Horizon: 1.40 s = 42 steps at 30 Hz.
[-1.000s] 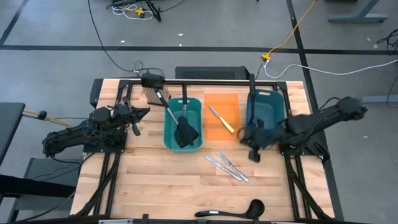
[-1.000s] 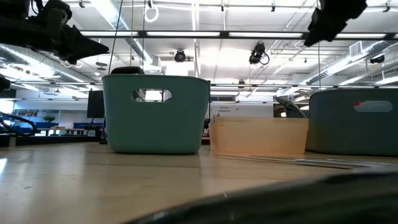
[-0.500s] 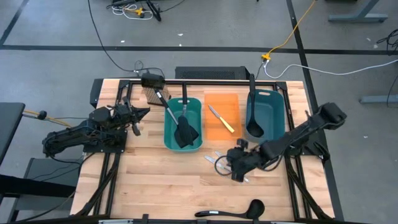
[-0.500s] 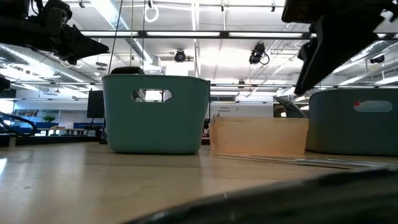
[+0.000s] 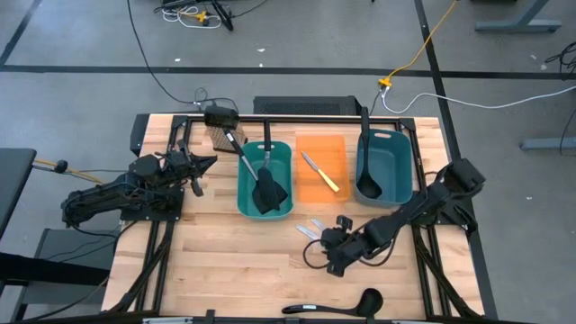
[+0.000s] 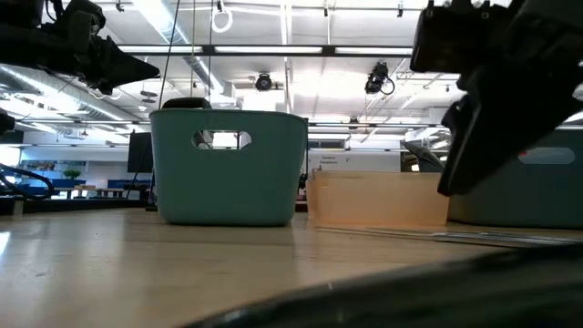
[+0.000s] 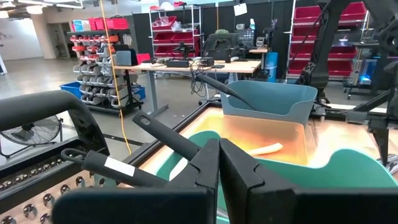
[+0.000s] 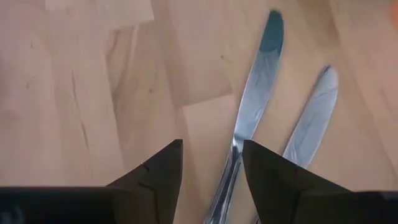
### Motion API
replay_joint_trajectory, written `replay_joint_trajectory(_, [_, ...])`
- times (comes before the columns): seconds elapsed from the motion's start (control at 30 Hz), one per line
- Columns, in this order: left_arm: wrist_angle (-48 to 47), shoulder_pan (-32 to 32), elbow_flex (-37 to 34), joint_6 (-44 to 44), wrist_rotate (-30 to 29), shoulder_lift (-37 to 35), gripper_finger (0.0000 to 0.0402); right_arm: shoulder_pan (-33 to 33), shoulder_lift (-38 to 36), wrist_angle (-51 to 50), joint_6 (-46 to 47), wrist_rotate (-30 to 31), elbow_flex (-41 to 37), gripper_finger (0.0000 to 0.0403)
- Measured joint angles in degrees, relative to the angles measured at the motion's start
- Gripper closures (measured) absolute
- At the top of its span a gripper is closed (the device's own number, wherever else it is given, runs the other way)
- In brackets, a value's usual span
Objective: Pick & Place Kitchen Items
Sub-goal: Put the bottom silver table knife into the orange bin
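Note:
Two small silver knives (image 8: 252, 106) (image 8: 311, 121) lie side by side flat on the wooden table (image 5: 216, 243). My right gripper (image 8: 211, 165) is open just above them, its fingers standing on either side of one knife's handle (image 5: 310, 230). A yellow-handled knife (image 5: 321, 173) lies in the orange bin (image 5: 335, 191). Two black spatulas (image 5: 266, 189) rest in the left teal bin (image 5: 245, 193), their handles leaning over its far rim. One black ladle (image 5: 367, 180) sits in the right teal bin (image 5: 396, 171); another ladle (image 5: 337, 306) lies at the table's near edge. My left gripper (image 7: 217, 171) waits shut at the far left (image 5: 202, 164).
The three bins stand in a row across the middle of the table's far half. A dark box (image 5: 220, 117) sits at the far edge behind the left teal bin. Bare wood stretches left of the knives and in front of the bins.
My right gripper has left the right teal bin and travelled toward the table's near edge and to the left, coming down over the two silver knives. The ladle stays behind in that bin.

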Motion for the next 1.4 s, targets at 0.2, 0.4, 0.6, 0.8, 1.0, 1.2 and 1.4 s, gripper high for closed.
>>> replay_joint_trajectory(0.2, [0.0,0.0,0.0,0.0,0.0,0.0,0.0383,0.0,2.6,0.1,1.8,-1.0,0.0,0.0227])
replay_joint_trajectory(0.4, [0.0,0.0,0.0,0.0,0.0,0.0,0.0383,0.0,5.2,0.1,2.3,-0.6,0.0,0.0227])
replay_joint_trajectory(0.6, [0.0,0.0,0.0,0.0,0.0,0.0,0.0383,0.1,6.1,-0.1,2.6,-0.7,0.1,0.0227])
replay_joint_trajectory(0.8, [0.0,0.0,0.0,0.0,0.0,0.0,0.0383,0.1,6.1,0.4,-0.2,-1.8,0.1,0.0239])
replay_joint_trajectory(1.0, [0.0,0.0,0.0,-0.1,0.0,0.0,0.0383,0.7,6.2,1.4,-3.3,-2.9,0.1,0.0292])
replay_joint_trajectory(1.2, [0.0,0.0,0.0,-0.1,0.0,0.0,0.0383,0.8,7.9,2.4,-3.4,-3.1,0.2,0.0345])
replay_joint_trajectory(1.4, [0.0,0.0,0.0,-0.1,0.0,0.0,0.0383,0.8,9.5,3.4,-3.4,-2.7,0.3,0.0360])
